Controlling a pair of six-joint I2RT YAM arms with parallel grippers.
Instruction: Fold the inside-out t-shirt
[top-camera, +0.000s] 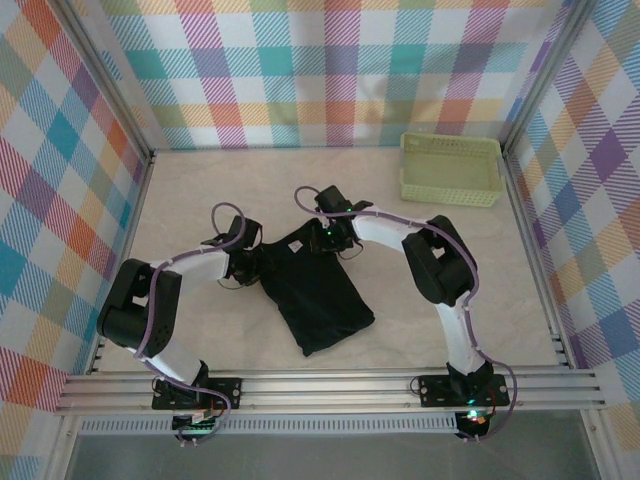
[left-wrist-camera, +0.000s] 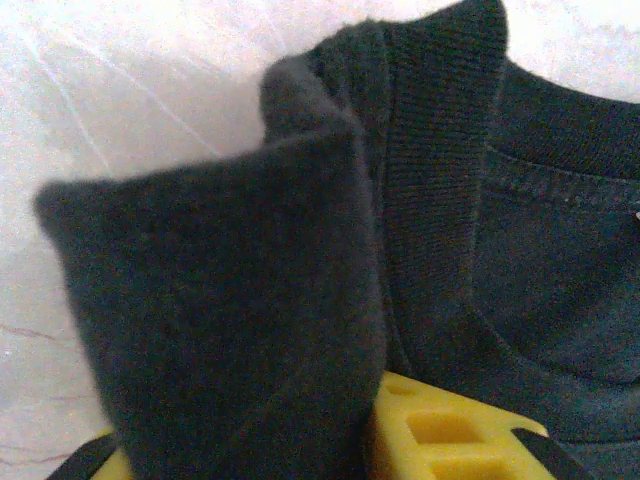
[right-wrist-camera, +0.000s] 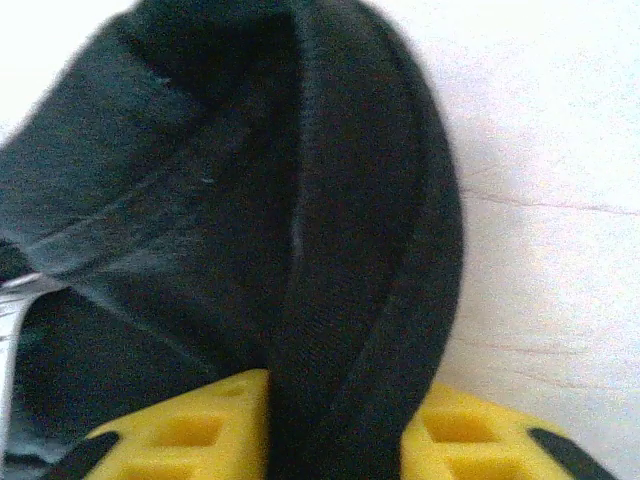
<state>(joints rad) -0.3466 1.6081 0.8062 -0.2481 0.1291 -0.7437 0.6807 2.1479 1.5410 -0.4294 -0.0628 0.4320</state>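
The inside-out t-shirt (top-camera: 315, 295) is black and lies bunched into a narrow shape at the middle of the table, its collar end toward the back. My left gripper (top-camera: 247, 262) is at the shirt's upper left corner. In the left wrist view a thick fold of the t-shirt (left-wrist-camera: 230, 320) fills the space between the yellow fingers (left-wrist-camera: 450, 440) of my left gripper (left-wrist-camera: 270, 455). My right gripper (top-camera: 326, 236) is at the collar end. There its yellow fingers (right-wrist-camera: 180, 432) press on a ribbed band of the t-shirt (right-wrist-camera: 350, 300) on both sides of my right gripper (right-wrist-camera: 335, 445). A white label (right-wrist-camera: 14, 310) shows between my grippers.
A pale green plastic basket (top-camera: 450, 170) stands at the back right near the wall. Checked walls enclose the table on three sides. Bare marbled tabletop (top-camera: 200, 190) lies behind and to the left of the shirt, and more in front of the basket.
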